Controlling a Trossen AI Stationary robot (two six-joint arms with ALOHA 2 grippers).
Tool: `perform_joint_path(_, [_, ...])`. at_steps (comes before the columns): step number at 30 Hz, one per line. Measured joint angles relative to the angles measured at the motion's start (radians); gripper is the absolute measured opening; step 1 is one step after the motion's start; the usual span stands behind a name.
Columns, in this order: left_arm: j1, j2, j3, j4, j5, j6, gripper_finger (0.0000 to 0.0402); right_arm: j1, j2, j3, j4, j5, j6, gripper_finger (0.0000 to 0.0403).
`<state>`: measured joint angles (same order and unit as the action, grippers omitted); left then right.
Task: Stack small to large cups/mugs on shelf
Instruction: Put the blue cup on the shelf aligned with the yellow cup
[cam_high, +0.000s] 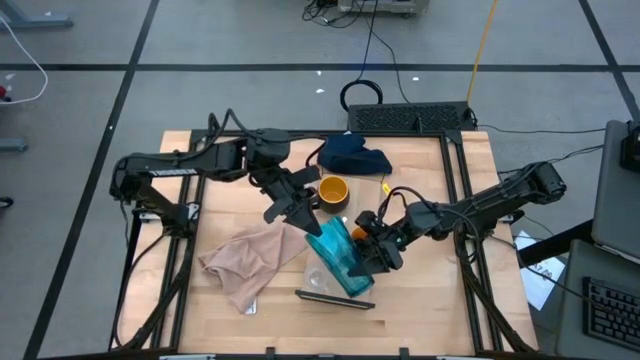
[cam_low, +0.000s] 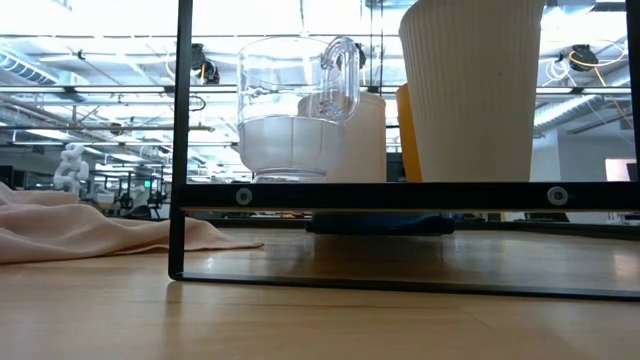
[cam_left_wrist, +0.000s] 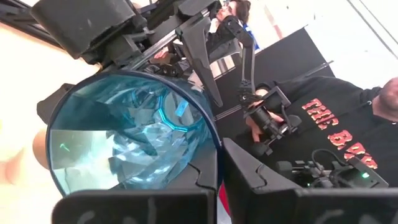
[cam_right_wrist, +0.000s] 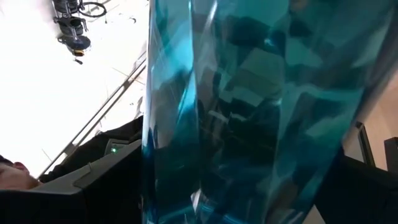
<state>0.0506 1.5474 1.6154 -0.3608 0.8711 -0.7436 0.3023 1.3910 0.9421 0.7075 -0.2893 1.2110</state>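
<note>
Overhead, both grippers meet the tilted teal tumbler (cam_high: 338, 255) at frame centre, right gripper (cam_high: 378, 252) open round it, left gripper (cam_high: 300, 205) closed on its rim, whereas the low view alone shows the clear cup (cam_low: 296, 108).

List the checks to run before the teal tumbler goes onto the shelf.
1. Right hand grips the tumbler: not ok, still open round its body.
2. Left hand grips the tumbler's rim: ok, closed on it.
3. Tumbler upright: not ok, tilted.
4. Smaller cups on the shelf: ok, the clear cup and beige cup stand there.
5. Dark mug on the shelf: not ok, it stands elsewhere.
6. Free spot for the tumbler: cannot tell.
</note>
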Motion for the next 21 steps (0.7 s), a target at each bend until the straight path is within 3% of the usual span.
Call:
perform_joint_path(7, [0.007,-0.001,0.0,0.011,0.004,-0.011,0.0015,0.0,0.0,0.0,-0.003,-0.02,0.008,0.034])
perform_joint_path(21, [0.009,-0.001,-0.002,0.045,0.0,-0.033,0.0007,0.0,-0.001,0.0,0.004,-0.048,0.027,0.0339])
